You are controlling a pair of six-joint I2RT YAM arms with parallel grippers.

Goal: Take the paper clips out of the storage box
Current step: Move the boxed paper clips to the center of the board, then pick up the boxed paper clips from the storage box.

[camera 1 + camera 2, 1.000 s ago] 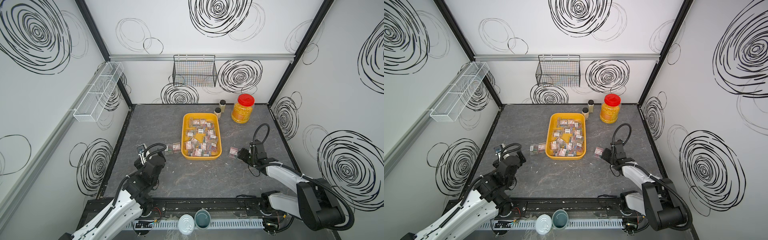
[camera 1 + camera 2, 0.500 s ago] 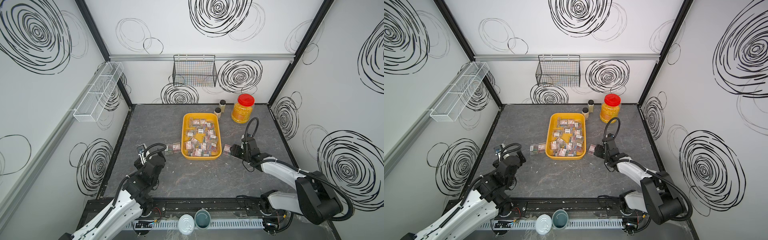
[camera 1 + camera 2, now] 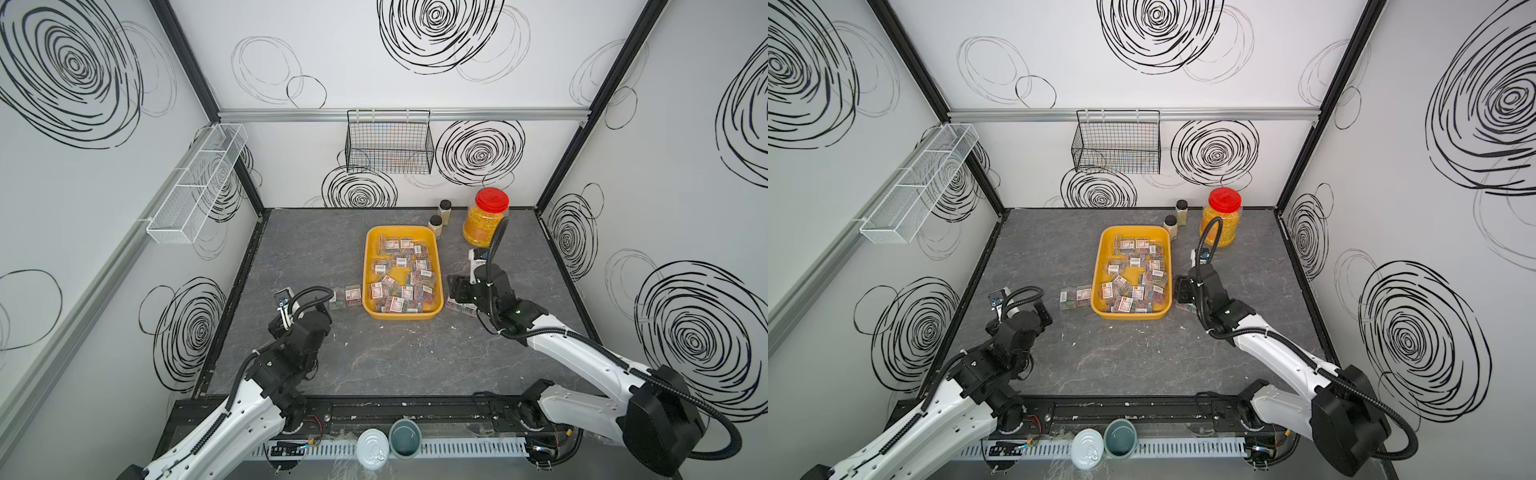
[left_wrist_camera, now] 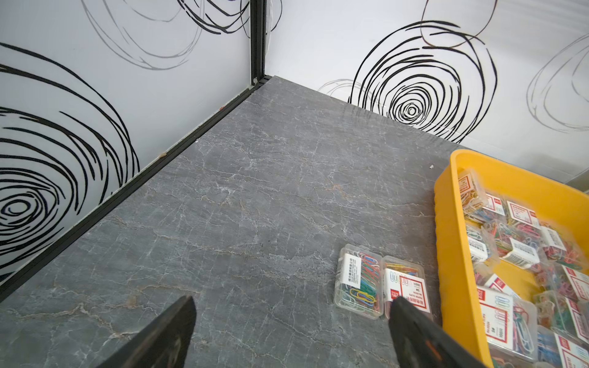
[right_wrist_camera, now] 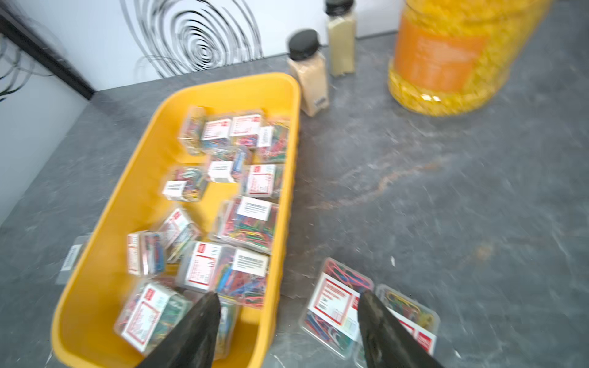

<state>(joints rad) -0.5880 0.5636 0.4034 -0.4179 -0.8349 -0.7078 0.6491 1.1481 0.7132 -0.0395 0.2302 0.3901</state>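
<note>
Currently unloading. Nearest, left gripper (image 4: 290,310) wide, empty, hovering over table (image 3: 395,357) at 8 o'clock of tray (image 3: 365,270), near left pair (image 3: 345,296) already out. Then right gripper (image 5: 288,294), jaws half-spread, empty, above tray's 4 o'clock rim; right pair (image 5: 334,302) just beside tray. Most clips (image 3: 401,276) inside tray, overlapping. Next move, likely: right gripper dips in, pinches near case across narrow sides; rim and neighbours crowd approach. Beyond, bottles (image 3: 435,224), jar (image 3: 484,222) at 1 o'clock, clear; basket (image 3: 388,141) on far wall.

Bright, even, soft-shadowed light; both top views bow at their edges, and the right wrist view is motion-blurred.
</note>
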